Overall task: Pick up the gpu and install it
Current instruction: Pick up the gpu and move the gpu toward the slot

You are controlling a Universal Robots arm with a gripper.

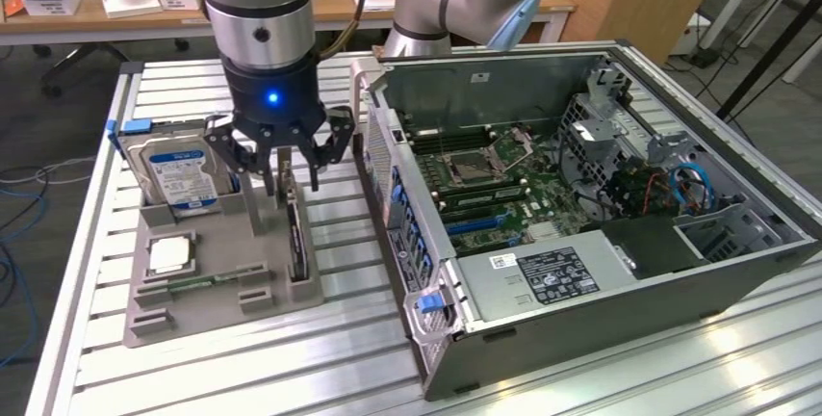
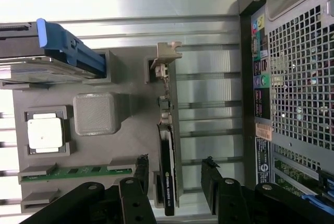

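1. While the gripper [image 1: 279, 180] [image 2: 175, 164] hangs over the grey holder [image 1: 192, 310] [image 2: 130, 145], its jaws stand wide apart and grip nothing.
2. The gpu [image 1: 295, 233] [image 2: 167, 174] stands on edge in a slot along the holder's side nearest the computer case [image 1: 578, 243] [image 2: 297, 78].
3. The fingers [image 2: 141, 174] flank the card, one on each side, neither touching it.
4. Also in the holder are a blue-labelled hard drive [image 1: 180, 170] [image 2: 52, 62], a processor chip [image 1: 169, 254] [image 2: 46, 132] and a green memory stick [image 1: 206, 281] [image 2: 78, 172].
5. The case lies open just beside the holder.
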